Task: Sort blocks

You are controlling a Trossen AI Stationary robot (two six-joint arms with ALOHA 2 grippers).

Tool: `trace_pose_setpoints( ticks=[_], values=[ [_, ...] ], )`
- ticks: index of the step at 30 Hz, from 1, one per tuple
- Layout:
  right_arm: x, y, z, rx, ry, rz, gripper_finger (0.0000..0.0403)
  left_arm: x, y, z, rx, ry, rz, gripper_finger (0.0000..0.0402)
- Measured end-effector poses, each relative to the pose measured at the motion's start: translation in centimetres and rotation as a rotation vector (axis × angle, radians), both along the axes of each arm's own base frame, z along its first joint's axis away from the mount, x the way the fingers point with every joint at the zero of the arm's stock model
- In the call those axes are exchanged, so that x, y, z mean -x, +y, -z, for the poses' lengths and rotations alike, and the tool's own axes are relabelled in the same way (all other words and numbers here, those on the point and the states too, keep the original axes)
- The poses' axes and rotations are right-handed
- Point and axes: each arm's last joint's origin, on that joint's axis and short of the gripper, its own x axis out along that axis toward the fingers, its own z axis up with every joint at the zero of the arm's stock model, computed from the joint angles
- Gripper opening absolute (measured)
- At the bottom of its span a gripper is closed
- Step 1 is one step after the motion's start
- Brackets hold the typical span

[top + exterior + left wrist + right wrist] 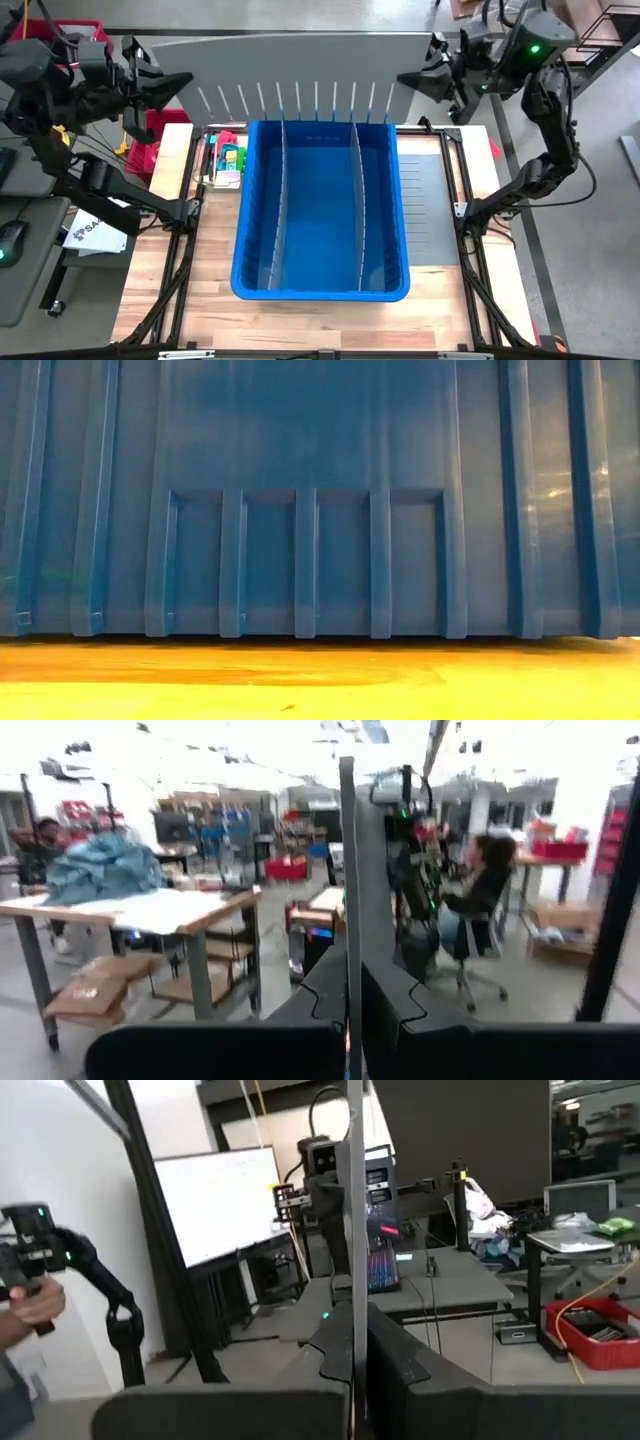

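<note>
A wide grey slotted panel [300, 75] hangs level above the table's far edge, behind the blue bin [320, 285]. My left gripper [178, 92] is shut on the panel's left end and my right gripper [412, 80] on its right end. In each wrist view the panel shows edge-on as a thin upright line [348, 870] [355, 1200]. The blocks [230, 158], a small heap of mixed colours, lie on the table by the bin's far left corner. The low view shows the bin's wall [320, 500] and a strip of the table top. My left gripper [350, 1020] pinches the panel's left end [348, 970] between its two fingers, coming level from the table's left. The panel is lifted clear of the table. My right gripper [352, 1360] pinches the panel's right end [354, 1310] between its two fingers, coming level from the table's right. The panel stands on edge between the fingers, clear of the bin.
Two grey divider panels [280, 200] [358, 200] stand lengthwise in the bin and split it into three lanes. A black frame [462, 210] runs along the table's sides. Bare wood [200, 290] lies to the left of the bin. A person [480, 890] sits beyond the table.
</note>
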Motion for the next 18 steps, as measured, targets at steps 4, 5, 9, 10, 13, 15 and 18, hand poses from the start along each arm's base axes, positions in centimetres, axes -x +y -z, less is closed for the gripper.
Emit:
trace_pose_setpoints(
  ticks=[4,5,9,10,13,15,18],
  values=[
    [-0.2,0.2,0.6,0.027,0.055,-0.014,0.0000,-0.2,0.0,1.2,0.029,0.117,0.007,0.0001],
    [-0.1,0.2,1.0,0.040,0.086,-0.013,0.0000,-0.5,0.0,1.5,0.030,0.150,0.012,0.0001],
    [-0.1,0.7,3.0,0.078,0.271,-0.028,0.0000,-1.2,-0.2,2.6,0.030,0.268,0.090,0.0001],
    [-0.2,0.8,3.5,0.080,0.324,-0.031,0.0000,-1.3,-0.2,2.8,0.020,0.300,0.097,0.0001],
    [-0.4,1.2,5.1,0.071,0.475,-0.020,0.0000,-1.8,-0.2,3.5,0.005,0.374,0.106,0.0001],
    [-0.6,1.6,5.9,0.065,0.560,-0.010,0.0000,-2.4,-0.3,3.9,0.012,0.415,0.138,0.0001],
    [-0.6,2.2,6.7,0.077,0.652,-0.010,0.0000,-3.1,-0.3,4.5,-0.029,0.488,0.162,0.0001]
  ],
)
